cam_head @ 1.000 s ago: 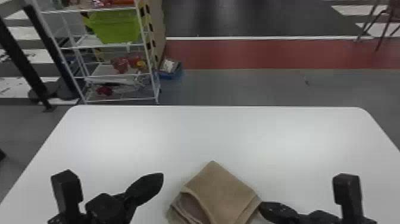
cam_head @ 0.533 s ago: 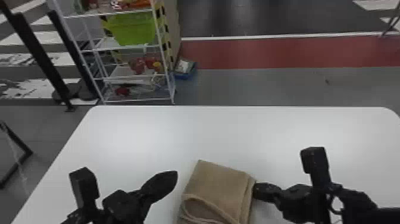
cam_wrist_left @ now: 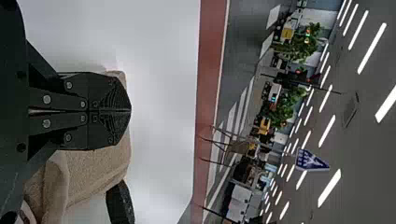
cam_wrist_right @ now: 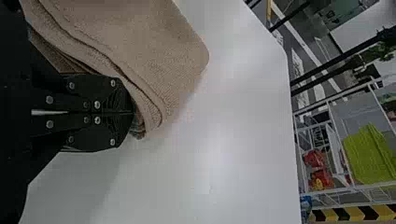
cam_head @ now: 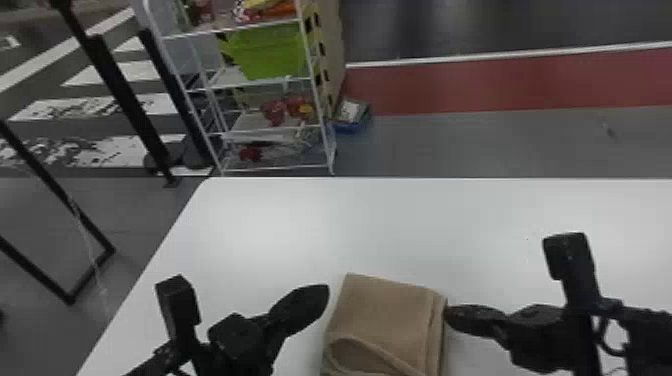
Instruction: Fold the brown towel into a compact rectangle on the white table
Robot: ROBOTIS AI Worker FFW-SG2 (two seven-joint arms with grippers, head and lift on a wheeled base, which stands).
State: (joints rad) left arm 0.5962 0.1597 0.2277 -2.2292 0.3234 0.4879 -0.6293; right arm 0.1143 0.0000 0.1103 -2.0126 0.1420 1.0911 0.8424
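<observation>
In the head view, my left gripper (cam_head: 322,296) is shut, just left of the brown towel (cam_head: 382,310), holding nothing that I can see. Opposite it, my right gripper (cam_head: 449,316) has its tip against the towel's right side. The towel lies folded in layers on the white table (cam_head: 300,225), with a rounded fold at its near part. The left wrist view has the shut left gripper (cam_wrist_left: 130,111) in front of the towel (cam_wrist_left: 100,168). In the right wrist view the right gripper (cam_wrist_right: 132,112) is shut, its tips at the layered edge of the towel (cam_wrist_right: 135,37).
Beyond the table's far left corner stands a white wire shelf (cam_head: 270,127) with a green bin (cam_head: 267,52). Black metal posts (cam_head: 122,100) rise left of it. The right gripper's dark finger (cam_wrist_left: 120,203) also shows beside the towel in the left wrist view.
The head view has swung to the left. The towel has turned, its far corner giving way to a far edge, and the right gripper has shifted leftward and away from the robot along with it.
</observation>
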